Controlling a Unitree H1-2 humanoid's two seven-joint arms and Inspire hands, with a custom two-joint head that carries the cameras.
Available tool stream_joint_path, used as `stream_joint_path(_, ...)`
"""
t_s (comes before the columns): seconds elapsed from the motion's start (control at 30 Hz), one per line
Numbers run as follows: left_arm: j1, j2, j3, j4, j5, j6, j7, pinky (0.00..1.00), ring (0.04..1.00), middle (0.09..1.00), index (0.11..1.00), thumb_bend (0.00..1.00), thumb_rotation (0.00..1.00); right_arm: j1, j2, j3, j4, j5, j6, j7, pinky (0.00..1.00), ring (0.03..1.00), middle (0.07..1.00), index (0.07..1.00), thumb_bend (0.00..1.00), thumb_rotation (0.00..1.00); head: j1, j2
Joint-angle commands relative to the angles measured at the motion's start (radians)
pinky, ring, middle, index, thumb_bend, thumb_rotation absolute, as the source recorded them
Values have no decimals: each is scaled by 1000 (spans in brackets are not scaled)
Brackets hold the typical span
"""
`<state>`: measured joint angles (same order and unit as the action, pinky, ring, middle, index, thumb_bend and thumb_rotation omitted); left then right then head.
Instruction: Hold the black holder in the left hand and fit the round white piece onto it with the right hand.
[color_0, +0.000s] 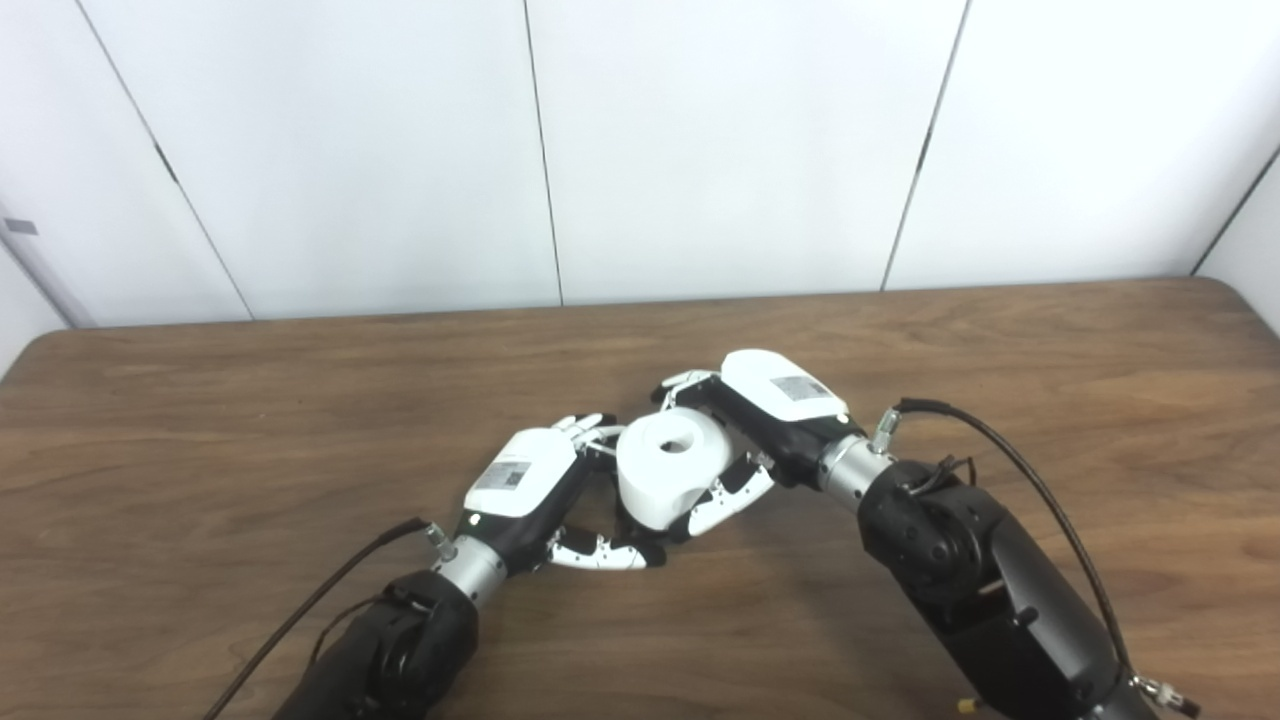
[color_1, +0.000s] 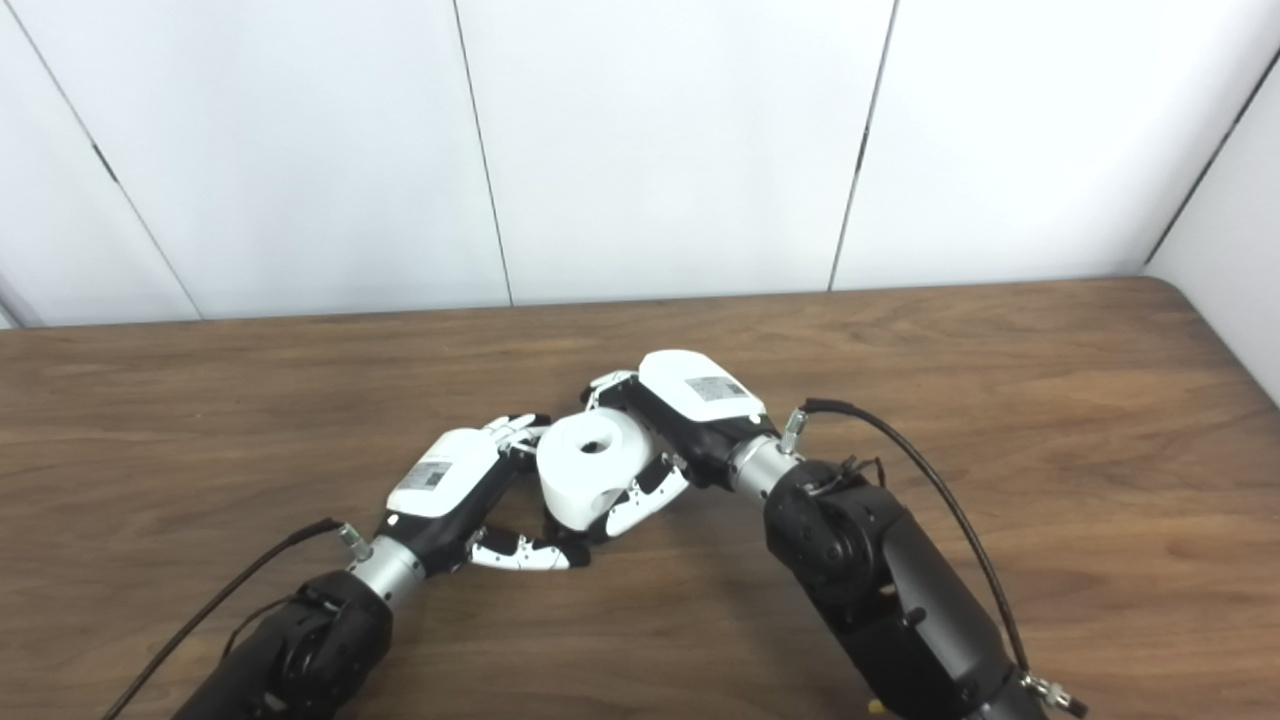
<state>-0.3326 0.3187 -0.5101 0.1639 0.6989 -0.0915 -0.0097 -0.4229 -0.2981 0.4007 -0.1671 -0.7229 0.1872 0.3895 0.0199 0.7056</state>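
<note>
Both hands meet low over the middle of the wooden tabletop (color_0: 1000, 350). The right hand (color_0: 770, 410) has its fingers wrapped around the round white piece (color_0: 672, 470). The left hand (color_0: 535, 480) curls in against it; the black holder is hidden, so I cannot tell its grip.

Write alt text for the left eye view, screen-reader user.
Two robot hands meet over a wooden table: the right hand grips a round white piece with a centre hole, and the left hand closes in at its lower left. The black holder is mostly hidden. White wall panels behind.
</note>
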Motion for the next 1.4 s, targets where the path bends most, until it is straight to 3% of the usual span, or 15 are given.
stream_joint_path(0.0,40,29,-30,32,46,27,-82,955,932,858,485,524,56,-12,-9,-7,-19,-10,-7,3,603,762,857,997,897,318,0,1)
stream_joint_path(0.5,41,32,-29,29,48,28,-82,962,927,856,485,524,56,2,8,-31,-10,20,-39,-48,616,748,827,971,875,250,3,12)
stream_joint_path(0.73,39,34,-28,32,46,23,-80,959,927,857,485,524,56,3,12,-40,-4,27,-51,-66,576,722,832,994,882,256,1,14)
stream_joint_path(1.37,36,39,-27,31,50,19,-79,957,928,853,485,524,56,-4,8,-58,6,41,-59,-60,607,729,839,1000,909,275,5,19)
